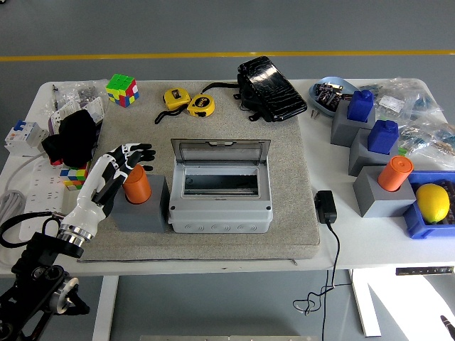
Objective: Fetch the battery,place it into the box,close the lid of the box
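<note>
Battery (136, 185), an orange cylinder, stood upright on a grey block (139, 211) at the left of the grey mat (291, 213) on the worktop (370, 249). Just left of it, the left robot hand (114, 170) curved its released fingers (138, 151) beside the cylinder, grasping nothing. Right of the block, touching it, sat the box (220, 206), lid (220, 150) raised at its far side.
</note>
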